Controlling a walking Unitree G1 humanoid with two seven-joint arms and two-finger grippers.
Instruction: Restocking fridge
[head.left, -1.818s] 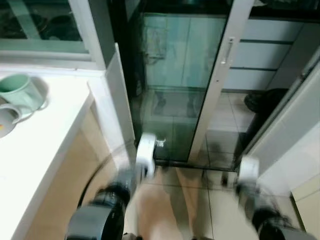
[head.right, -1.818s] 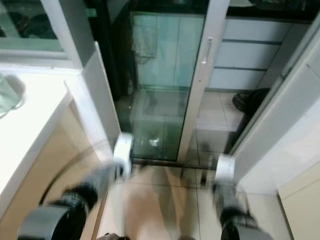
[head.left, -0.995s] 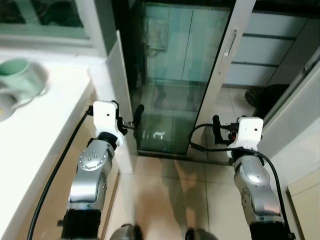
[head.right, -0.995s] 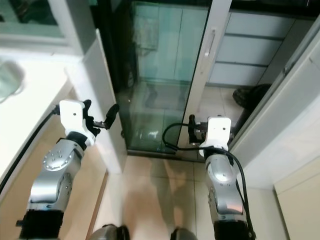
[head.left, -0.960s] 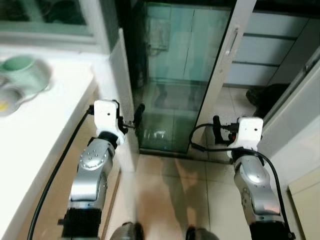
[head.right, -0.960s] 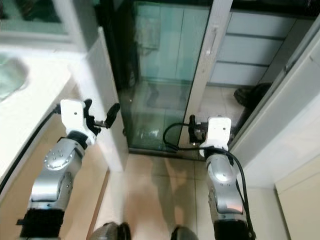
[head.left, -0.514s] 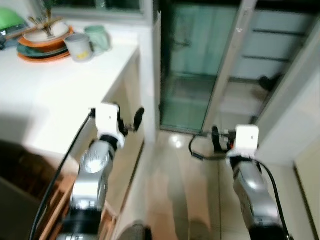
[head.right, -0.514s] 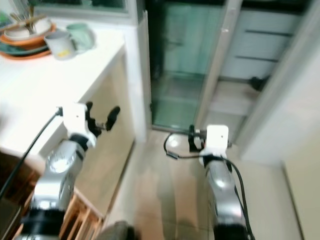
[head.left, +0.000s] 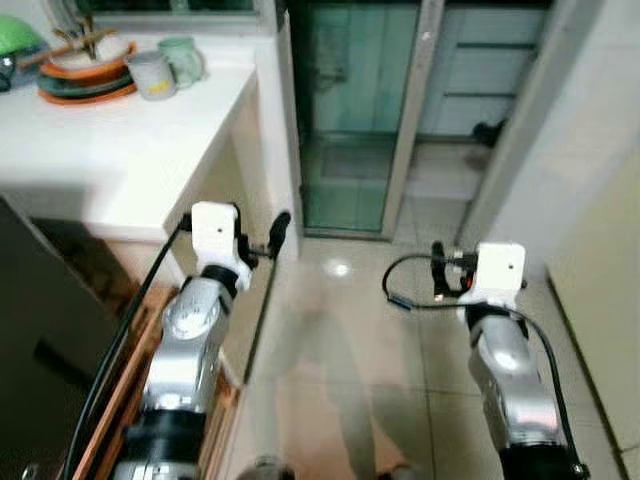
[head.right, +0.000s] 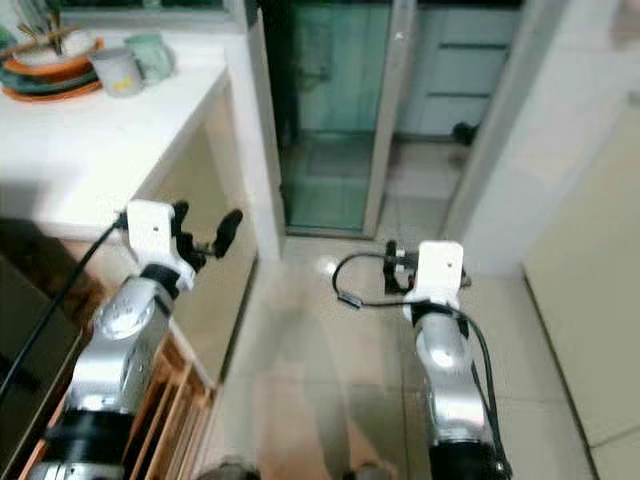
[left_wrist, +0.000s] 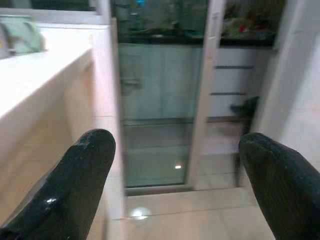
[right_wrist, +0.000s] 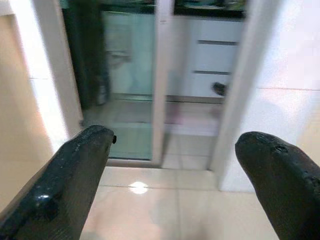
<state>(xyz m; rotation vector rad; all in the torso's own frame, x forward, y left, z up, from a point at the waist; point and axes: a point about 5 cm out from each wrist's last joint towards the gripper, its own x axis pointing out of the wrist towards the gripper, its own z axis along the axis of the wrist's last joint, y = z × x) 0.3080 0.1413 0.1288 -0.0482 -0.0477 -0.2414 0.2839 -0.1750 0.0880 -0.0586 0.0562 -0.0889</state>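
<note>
- We stand on a glossy tiled floor (head.left: 340, 330) that runs ahead between the bench on our left and a pale wall (head.left: 600, 150) on our right.
- The white bench (head.left: 110, 150) fills the left side; its end panel comes down to the floor beside our left arm.
- Straight ahead is a sliding glass door (head.left: 350, 110) with a pale frame, and white drawer fronts (head.left: 480, 70) show behind it. We see a dark grey fridge at the left edge but no stock to go into it in these views.
- Our left arm (head.left: 185, 350) and right arm (head.left: 505, 370) are both raised in front of us, over the floor and touching nothing.
- At the far end of the bench lies a stack of plates (head.left: 85, 75) in orange and dark green, with sticks lying in the top dish.
- Just beside the stack stand a grey mug (head.left: 152, 75) and a pale green mug (head.left: 184, 58).
- The left gripper (left_wrist: 175, 170) holds its fingers (left_wrist: 75, 180) wide apart with nothing between them.
- The right gripper (right_wrist: 175, 170) also has its fingers (right_wrist: 75, 175) spread wide and empty.
</note>
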